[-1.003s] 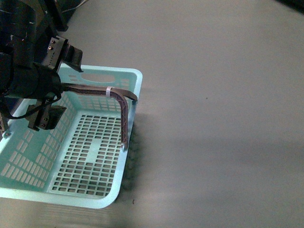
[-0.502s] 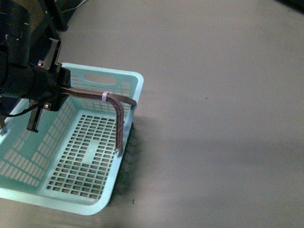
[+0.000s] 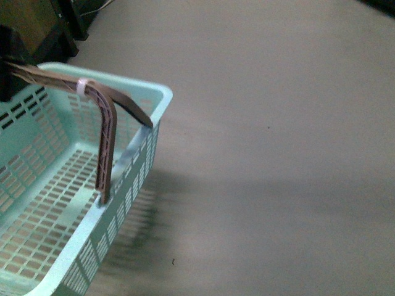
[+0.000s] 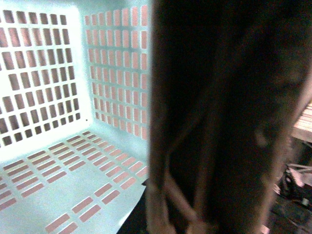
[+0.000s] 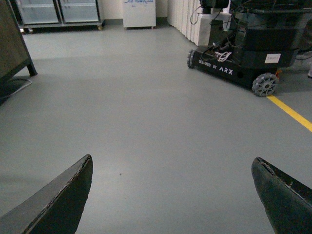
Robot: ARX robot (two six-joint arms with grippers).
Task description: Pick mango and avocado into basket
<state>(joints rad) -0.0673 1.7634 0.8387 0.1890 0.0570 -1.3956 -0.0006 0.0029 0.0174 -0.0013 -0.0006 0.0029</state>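
Left gripper [image 3: 5,80]: at the frame edge, jaws hidden; judged clamped on the handle [image 3: 108,142], whose bar runs rightward from it.
Basket [image 3: 157,98]: hangs tilted below, empty where visible.
Right gripper [image 5: 171,161]: spread wide above the floor [image 5: 146,97].
Fruit: mango and avocado not in view; nearer arm undecidable.

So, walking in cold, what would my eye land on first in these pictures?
Most likely the light turquoise plastic basket with slotted sides, filling the lower left of the front view, with its brownish-grey swing handle raised above it. No fruit shows in the part of it in view. In the right wrist view, a black wheeled machine marked ARX stands on the grey floor beside a yellow floor line.
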